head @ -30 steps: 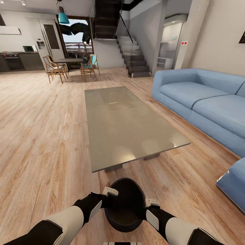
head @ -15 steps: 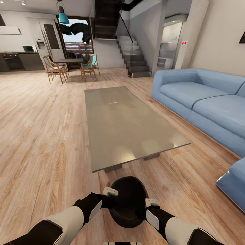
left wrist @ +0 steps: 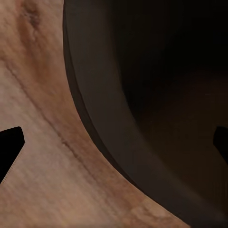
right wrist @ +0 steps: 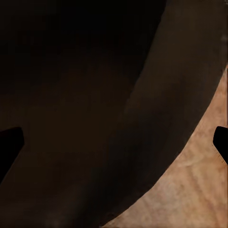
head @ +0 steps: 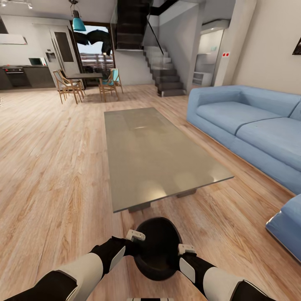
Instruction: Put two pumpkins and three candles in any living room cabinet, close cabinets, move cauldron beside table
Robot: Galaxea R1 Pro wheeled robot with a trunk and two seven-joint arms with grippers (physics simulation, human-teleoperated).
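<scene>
Apparently near its end, the task has the round glossy black cauldron [head: 158, 247] between the left pincer [head: 134, 238] and right pincer [head: 184, 252], both spread astride its rim, just short of the long grey tabletop [head: 154, 154]; pumpkins, candles, cabinet unverifiable.

wood floor [head: 50, 175], table [head: 154, 154], blue sofa [head: 251, 125]

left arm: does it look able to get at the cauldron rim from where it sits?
Probably yes. The left gripper sits at the cauldron rim, with the rim wall between its spread fingertips and nothing in the way.
</scene>
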